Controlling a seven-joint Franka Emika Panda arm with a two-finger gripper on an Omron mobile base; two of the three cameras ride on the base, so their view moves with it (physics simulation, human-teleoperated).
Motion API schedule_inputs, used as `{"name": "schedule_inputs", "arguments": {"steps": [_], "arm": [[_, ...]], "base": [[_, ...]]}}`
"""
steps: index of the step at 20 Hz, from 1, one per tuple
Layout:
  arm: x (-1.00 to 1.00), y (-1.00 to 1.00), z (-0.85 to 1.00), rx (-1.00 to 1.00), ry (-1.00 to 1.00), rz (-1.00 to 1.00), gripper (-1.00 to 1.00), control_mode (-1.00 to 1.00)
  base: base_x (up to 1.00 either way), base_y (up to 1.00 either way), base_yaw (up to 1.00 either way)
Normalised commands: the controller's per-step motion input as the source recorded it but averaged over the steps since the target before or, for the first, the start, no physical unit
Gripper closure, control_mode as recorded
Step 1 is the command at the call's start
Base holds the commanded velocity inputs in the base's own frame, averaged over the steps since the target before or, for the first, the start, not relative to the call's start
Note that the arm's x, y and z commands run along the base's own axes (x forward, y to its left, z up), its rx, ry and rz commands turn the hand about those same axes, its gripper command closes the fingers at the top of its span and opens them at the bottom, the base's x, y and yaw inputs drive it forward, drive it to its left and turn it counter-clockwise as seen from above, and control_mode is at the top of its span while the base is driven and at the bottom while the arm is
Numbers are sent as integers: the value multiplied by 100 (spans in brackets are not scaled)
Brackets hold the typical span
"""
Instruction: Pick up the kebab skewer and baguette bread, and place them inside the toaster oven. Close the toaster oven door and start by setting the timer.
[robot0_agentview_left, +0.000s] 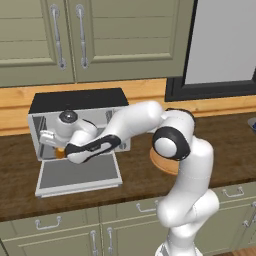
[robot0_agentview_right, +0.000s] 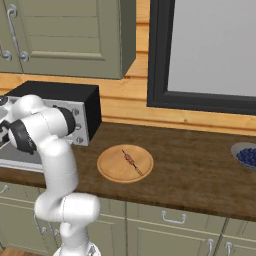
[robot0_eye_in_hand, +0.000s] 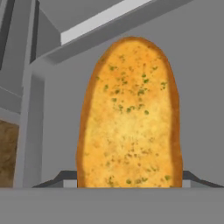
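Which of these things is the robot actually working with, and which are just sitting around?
Part of the job:
baguette bread
kebab skewer
toaster oven
toaster oven door

Just lying about:
round wooden plate
bowl of blueberries

No text, label or number is legible on anything.

Kebab skewer (robot0_agentview_right: 131, 162) on wooden plate (robot0_agentview_right: 112, 172)

Matt silver metal toaster oven (robot0_agentview_left: 37, 125) at frame left; rough herb-flecked golden baguette bread (robot0_eye_in_hand: 129, 118); dark grained wooden counter (robot0_agentview_right: 200, 170); round smooth wooden plate (robot0_agentview_right: 112, 170).
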Motion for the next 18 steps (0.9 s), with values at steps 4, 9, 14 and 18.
{"name": "schedule_inputs", "arguments": {"steps": [4,9,14,18], "arm": [[28,0,0,6,2,-1,100,-100],[9,0,-10,2,4,-1,-100,-100],[12,-2,-11,0,5,0,-100,-100],[2,-13,0,0,2,0,-100,-100]], "base": [[0,0,0],[0,0,0],[0,0,0],[0,0,0]]}}
